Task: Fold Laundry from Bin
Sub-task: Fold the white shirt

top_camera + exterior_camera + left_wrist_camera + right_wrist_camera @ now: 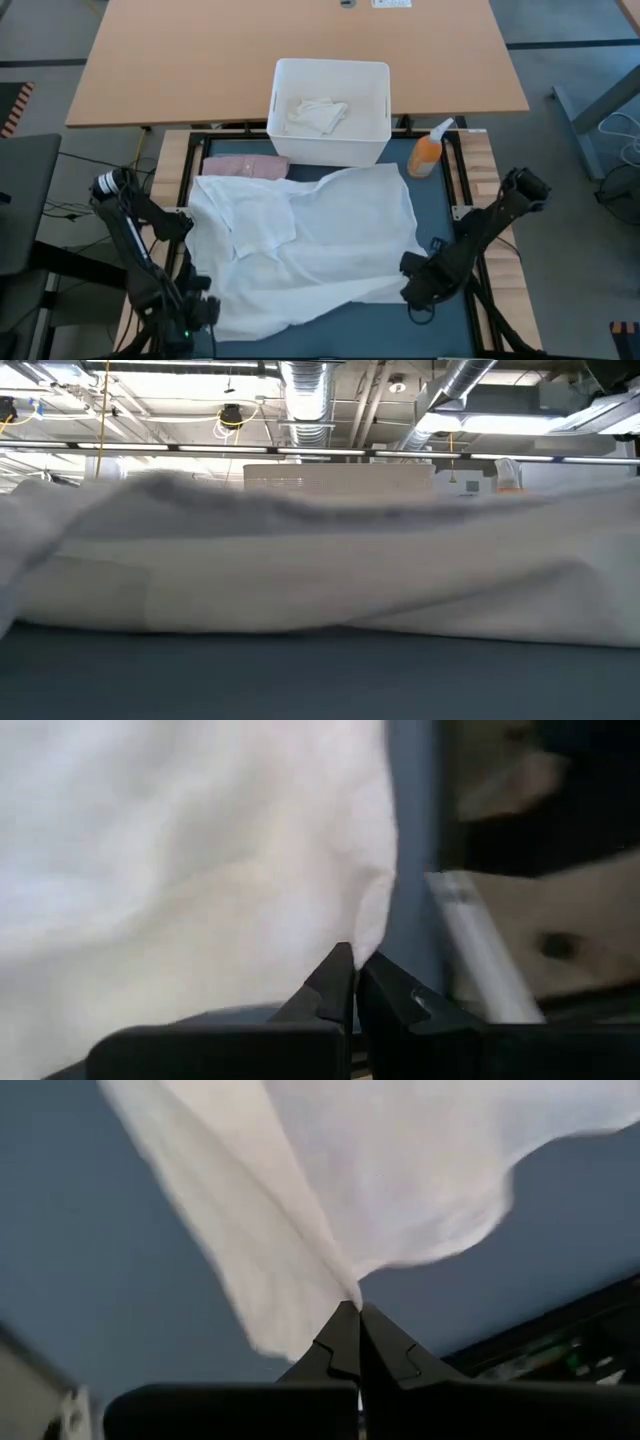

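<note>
We see both arms low at the near edge of the table point(470, 300), elbows bent outward. The left pincer point(355, 970) sits at the near-left corner of the white cloth point(300, 240), fingers clenched on its hem. The right pincer point(358, 1312) sits at the cloth's near-right edge, also clenched, pinching a fold that fans away from its tips.

The cloth lies spread and rumpled over the dark mat point(440, 190), filling the stretch between the 2 pincers; in the low view it bulges in a long ridge across the table. Beyond both pincers, at the far edge of the cloth, a folded pink garment point(245, 165) lies flat, touching the cloth. The white bin point(330, 112) stands just past that, with crumpled white pieces point(318, 115) inside. An orange spray bottle point(428, 152) stands just beside the bin, on the right pincer's side.

Bare mat shows beside the right pincer and along the near edge. We read no labels or writing.
</note>
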Robot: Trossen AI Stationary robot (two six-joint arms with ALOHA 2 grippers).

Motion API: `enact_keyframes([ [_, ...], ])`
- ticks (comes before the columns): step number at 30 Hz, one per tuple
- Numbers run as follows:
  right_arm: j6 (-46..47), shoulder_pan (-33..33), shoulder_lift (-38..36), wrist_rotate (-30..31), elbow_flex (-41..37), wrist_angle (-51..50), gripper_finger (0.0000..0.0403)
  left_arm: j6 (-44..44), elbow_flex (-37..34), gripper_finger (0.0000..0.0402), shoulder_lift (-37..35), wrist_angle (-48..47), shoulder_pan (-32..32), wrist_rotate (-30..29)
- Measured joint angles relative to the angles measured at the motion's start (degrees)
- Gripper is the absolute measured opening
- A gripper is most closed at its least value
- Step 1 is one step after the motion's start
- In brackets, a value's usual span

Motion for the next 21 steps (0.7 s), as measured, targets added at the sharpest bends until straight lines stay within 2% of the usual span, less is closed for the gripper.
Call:
enact_keyframes([
  [4, 2.9, 0.1, -1.6, 6.9, 0.0, -1.3, 0.0014, -2.4, 0.0, 0.0000, -4.2, -7.8, 0.3, -7.0],
  [7, 3.5, -0.7, -3.1, 9.9, 0.0, -1.8, 0.0014, -4.6, 0.0, 0.0000, -7.2, -10.8, 0.3, -12.2],
  [11, 2.9, -2.0, -4.3, 10.0, 0.0, -2.4, 0.0014, -6.6, 0.0, 0.0000, -8.0, -15.2, 0.3, -13.0],
  [14, 3.2, -3.9, -4.6, 12.6, 0.0, -5.1, 0.0014, -12.9, 0.0, 0.0000, -8.0, -23.0, 0.6, -13.0],
  [18, 4.4, -7.7, -4.6, 16.8, -0.2, -8.9, 0.0014, -25.6, 0.0, 0.0000, -8.0, -34.3, 1.7, -13.1],
  [21, 1.5, -11.1, -4.5, 17.8, -2.2, -9.0, 0.0013, -28.6, 0.0, 0.0000, -8.0, -38.6, 2.7, -13.9],
])
